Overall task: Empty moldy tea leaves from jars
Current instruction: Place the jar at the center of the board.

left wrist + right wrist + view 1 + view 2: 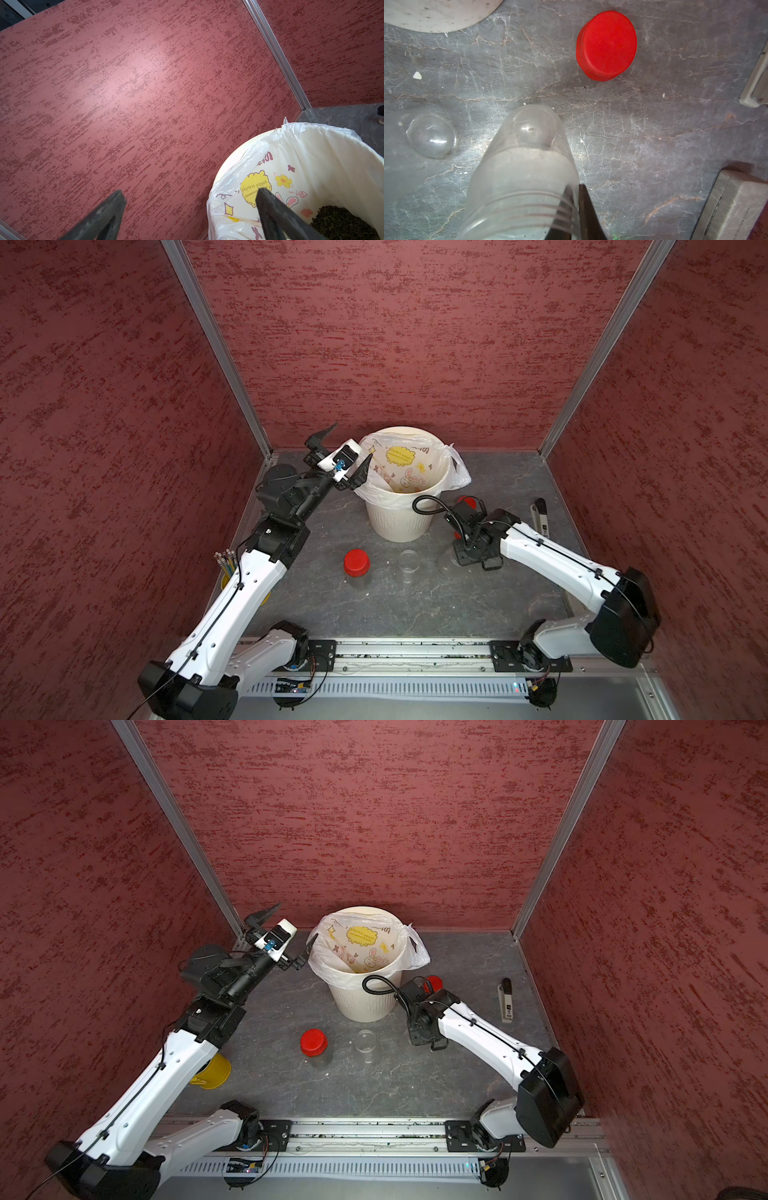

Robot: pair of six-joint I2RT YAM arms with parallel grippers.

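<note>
Right gripper [576,194] pinches rim wall of an empty jar [525,166] near the bin [399,526]; judged light, slick, thin-walled, so rim hold suits. Left gripper [190,193] spread, empty. Capped jar [356,563] stands mid-table

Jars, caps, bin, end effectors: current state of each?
capped jar: upright, red cap on, untouched.
middle jar: upright, uncapped, looks empty.
held jar: uncapped, looks empty, wall pinched by right end effector.
loose cap: off, lying on table.
bin: upright, lined with bag.
tea leaves: in bin.
left end effector: open, empty, raised beside bin.
right end effector: shut on held jar.
</note>
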